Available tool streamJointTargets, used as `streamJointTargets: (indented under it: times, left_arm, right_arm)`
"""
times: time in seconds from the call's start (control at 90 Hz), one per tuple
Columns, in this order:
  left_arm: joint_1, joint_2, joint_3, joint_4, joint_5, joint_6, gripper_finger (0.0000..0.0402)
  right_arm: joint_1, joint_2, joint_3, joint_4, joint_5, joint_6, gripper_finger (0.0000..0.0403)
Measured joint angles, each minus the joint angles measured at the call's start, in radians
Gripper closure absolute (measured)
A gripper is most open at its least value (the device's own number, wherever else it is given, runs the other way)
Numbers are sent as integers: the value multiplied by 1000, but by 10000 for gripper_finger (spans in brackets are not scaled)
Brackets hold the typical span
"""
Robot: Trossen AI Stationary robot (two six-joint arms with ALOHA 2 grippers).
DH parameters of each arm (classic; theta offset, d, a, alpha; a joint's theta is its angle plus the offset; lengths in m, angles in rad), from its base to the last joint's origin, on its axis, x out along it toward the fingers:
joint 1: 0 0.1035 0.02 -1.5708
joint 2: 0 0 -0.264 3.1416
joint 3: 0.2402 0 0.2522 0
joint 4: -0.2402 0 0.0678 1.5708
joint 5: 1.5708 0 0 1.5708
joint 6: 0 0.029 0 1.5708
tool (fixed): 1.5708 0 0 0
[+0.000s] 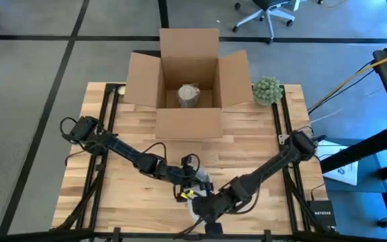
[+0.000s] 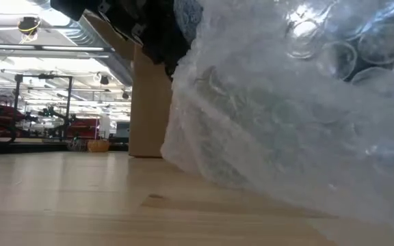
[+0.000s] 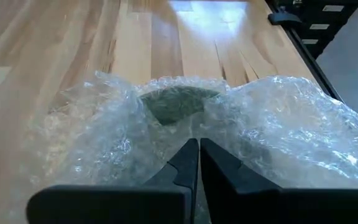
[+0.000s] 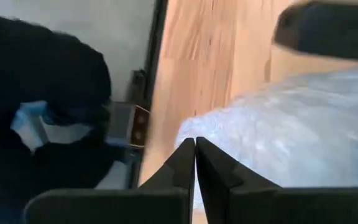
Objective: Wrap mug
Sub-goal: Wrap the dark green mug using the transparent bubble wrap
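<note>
A green mug (image 3: 178,102) lies bundled in clear bubble wrap (image 3: 272,134) on the wooden table, close to its near edge at the middle (image 1: 195,207). The wrap fills most of the low view (image 2: 286,102). My left gripper (image 3: 198,144) reaches in from the far left and is shut on the wrap above the mug. My right gripper (image 4: 195,144) comes from the right, shut at the wrap's edge (image 4: 260,143). In the high view both grippers meet over the bundle (image 1: 195,191), which they largely hide. My left gripper has its two fingers shut against each other at the bubble wrap, right beside the mug's exposed green side. The wrapped mug rests on the table. My right gripper has its shut fingertips at the bubble wrap's edge (image 4: 188,140); the fingers hide how much wrap they hold.
An open cardboard box (image 1: 189,81) stands at the table's far middle with a wrapped object (image 1: 189,95) inside. A green ball-shaped plant (image 1: 267,89) sits to the box's right. Bare wood lies between the box and the bundle.
</note>
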Motion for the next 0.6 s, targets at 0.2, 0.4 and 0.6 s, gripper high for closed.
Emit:
streamJointTargets:
  times: [0.2,0.4,0.6]
  left_arm:
    - [-7,1,0,2,-1,3,402]
    - [-21,1,0,3,-1,27,402]
    - [-22,2,0,3,0,27,402]
  right_arm:
    - [-13,-48,5,-105,238,-50,402]
    - [-61,-50,2,-301,302,11,402]
    - [-98,-41,3,-294,295,-4,402]
